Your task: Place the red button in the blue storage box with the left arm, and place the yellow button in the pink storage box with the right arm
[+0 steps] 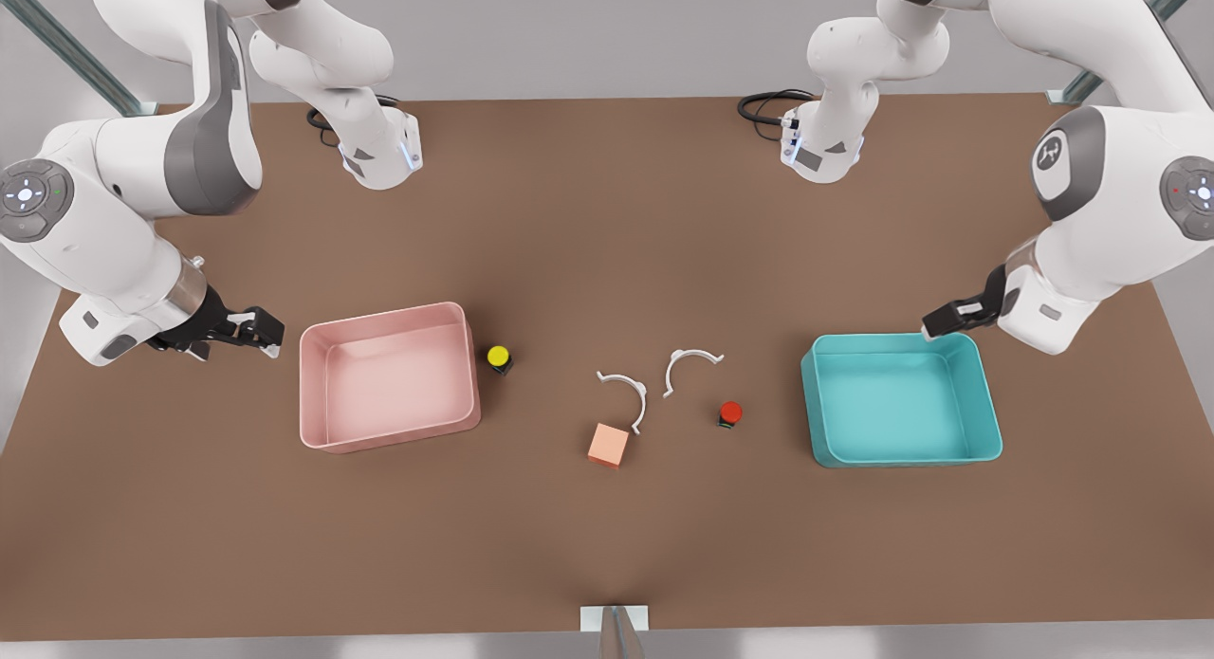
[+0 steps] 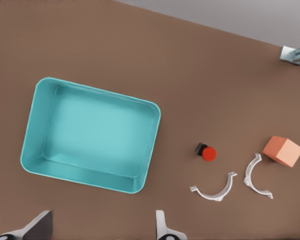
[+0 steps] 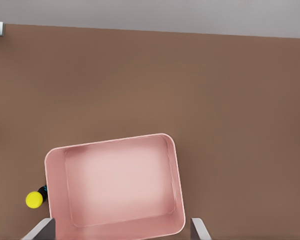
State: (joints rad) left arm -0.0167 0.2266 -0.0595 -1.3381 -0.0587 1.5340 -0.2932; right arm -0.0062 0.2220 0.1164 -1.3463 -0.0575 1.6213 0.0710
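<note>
Left gripper point(image 1: 934, 322) fingers apart, empty, at blue storage box point(image 1: 986, 393) far corner. Red button point(image 1: 729, 413) on table beside box. Right gripper point(image 1: 270, 337) spread, empty, beside pink storage box point(image 1: 471, 365); yellow button point(image 1: 499, 357) against its opposite wall. Risk: tiny buttons slip; wall blocks fingers at yellow.

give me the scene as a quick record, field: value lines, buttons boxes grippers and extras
red button: on the table, between the blue storage box and the clips, outside the box
yellow button: on the table, right beside the pink storage box's wall
blue storage box: empty
pink storage box: empty
left gripper: over the blue box's far corner, fingers open, holding nothing
right gripper: beside the pink box, fingers open, holding nothing
extras: orange-pink cube, two white curved clips
</note>
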